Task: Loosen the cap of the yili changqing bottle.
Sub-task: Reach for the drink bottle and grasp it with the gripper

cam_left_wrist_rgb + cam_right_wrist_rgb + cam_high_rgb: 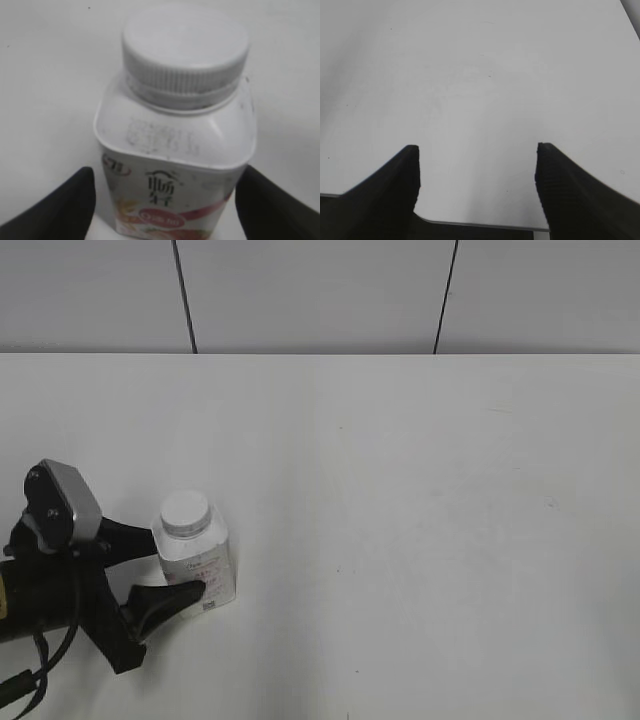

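The yili changqing bottle point(203, 558) stands upright on the white table at the left front. It is white and squarish, with a pink-printed label. Its white ribbed cap point(185, 511) sits on the neck. In the left wrist view the bottle point(172, 142) and cap point(186, 47) fill the frame. My left gripper point(178, 564) is open, with one black finger on each side of the bottle's lower body point(166, 172). A small gap shows at the left finger. My right gripper point(477, 147) is open and empty over the table's front edge, out of the exterior view.
The white table point(420, 520) stretches to the right and back, ending at a grey panelled wall point(320, 290). The table's front edge point(480, 222) lies just under my right gripper.
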